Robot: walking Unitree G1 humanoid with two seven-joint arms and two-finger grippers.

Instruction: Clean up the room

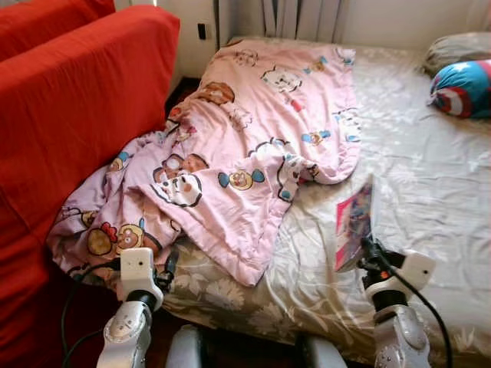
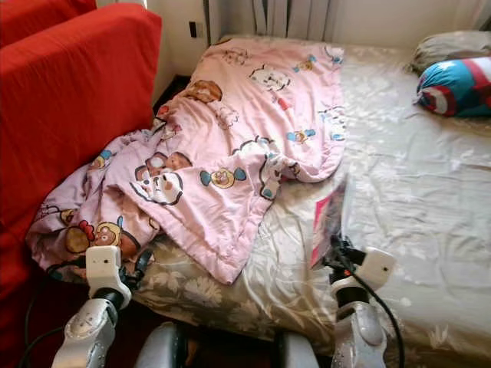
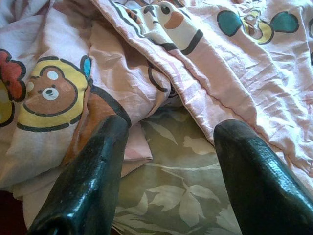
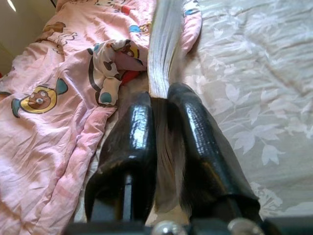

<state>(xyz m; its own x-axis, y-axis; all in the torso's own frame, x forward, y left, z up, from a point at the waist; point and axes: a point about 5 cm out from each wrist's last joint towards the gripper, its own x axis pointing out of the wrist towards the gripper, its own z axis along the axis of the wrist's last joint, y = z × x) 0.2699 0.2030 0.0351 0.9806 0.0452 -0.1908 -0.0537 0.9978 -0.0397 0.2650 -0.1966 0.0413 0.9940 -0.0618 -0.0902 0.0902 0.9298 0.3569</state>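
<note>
Bed: a wide bed [image 1: 430, 192] under a beige sheet printed with pale leaves and flowers, reaching from the robot's front to the far wall.
Sofa: a big red fabric sofa [image 1: 69, 123] stands along the bed's left side, its back rising above the mattress.
Quilt: a crumpled pink cotton quilt with cartoon bears and animals [image 1: 253, 130] lies over the left half of the bed; its lower left end is bunched against the sofa and spills over the bed's near edge.
Curtain: pale grey curtain folds [image 1: 299, 17] hang at the wall behind the head of the bed.
Pillows: at the far right of the bed, a round blue cushion with red and white bands and a star [image 1: 462, 87] lies just in front of a grey-beige pillow [image 1: 458, 47].
Book: a thin pink-covered book or magazine [image 1: 353, 224] stands on edge above the sheet, just right of the quilt's lower corner, held at its bottom edge.
Right claw: the right claw [image 4: 161, 117] is clamped on the book's lower edge, one black finger on each side of the pages, over the near part of the bed.
Left claw: the left claw [image 3: 166, 147] has its fingers spread apart with nothing between them, low at the bed's near left edge, pointing at the bunched quilt and a patch of bare sheet.
</note>
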